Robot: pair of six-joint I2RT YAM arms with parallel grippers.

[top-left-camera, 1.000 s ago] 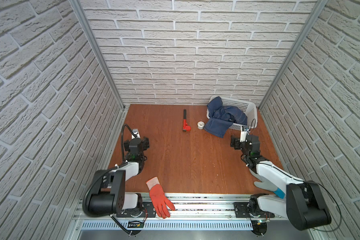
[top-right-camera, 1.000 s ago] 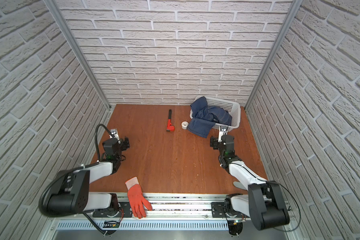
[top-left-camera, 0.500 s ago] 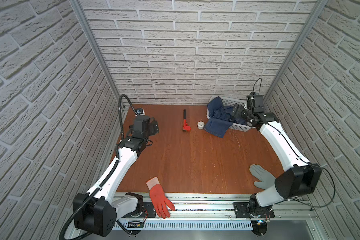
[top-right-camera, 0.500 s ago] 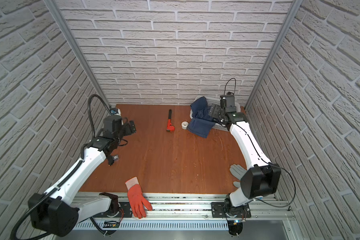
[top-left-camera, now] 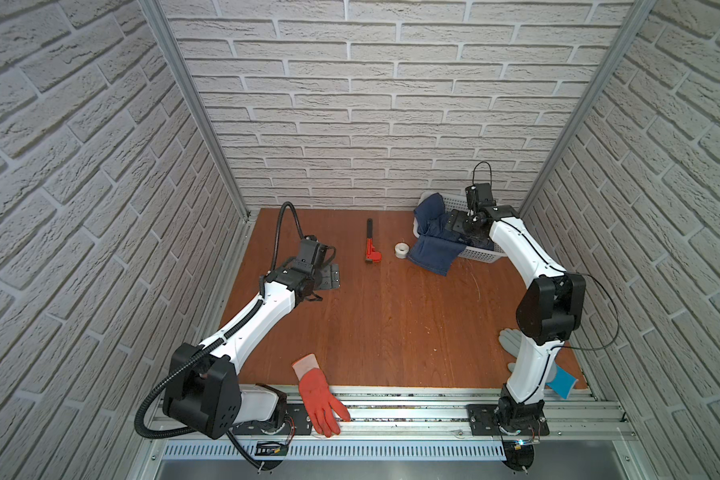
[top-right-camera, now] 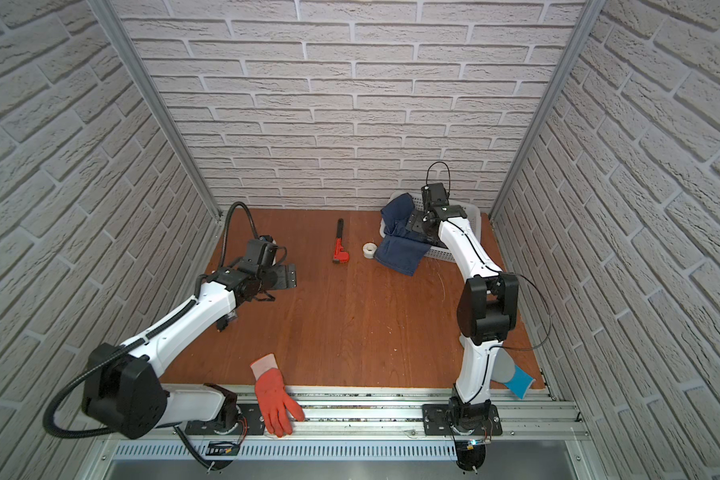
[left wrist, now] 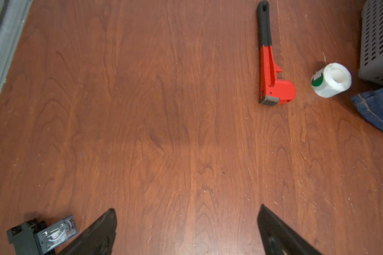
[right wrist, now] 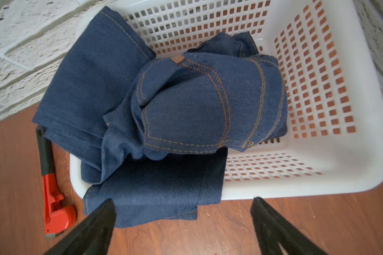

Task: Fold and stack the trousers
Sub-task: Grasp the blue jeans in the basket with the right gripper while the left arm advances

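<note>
CLOSING IN ON THE DENIM: The right gripper (right wrist: pixel 183 201) hangs with its jaws spread wide and empty at the white basket (right wrist: pixel 318 183) in the table's far corner. There the trousers (right wrist: pixel 186 106), dark blue denim with tan stitching, lie bunched. The seat and a back pocket are heaped inside the basket, directly ahead of the jaws. One leg spills over the near wall onto the wooden table (top-left-camera: pixel 391 324), and its hem lies under the gap between the fingertips. Another fold drapes over the basket's end wall. The near wall runs across just ahead of the fingertips, partly covered by the draped leg.

A red pipe wrench (right wrist: pixel 51 194) with a black handle lies on the table just beside that leg, off to one side of the right jaws. In both top views a white tape roll (top-left-camera: pixel 401 250) sits between the wrench and the denim.

The left gripper (left wrist: pixel 187 208), jaws likewise wide with nothing between them, is poised over open wood well apart from the basket. The wrench and tape roll lie ahead of its jaws and off to one side. The trouser hem and a corner of the basket sit farther out that way.

An orange-red glove (top-left-camera: pixel 319 395) lies across the table's near edge and the rail, well behind the left jaws. A grey glove (top-left-camera: pixel 510 338) with a blue cuff lies near the right arm's base, partly hidden by the arm.
</note>
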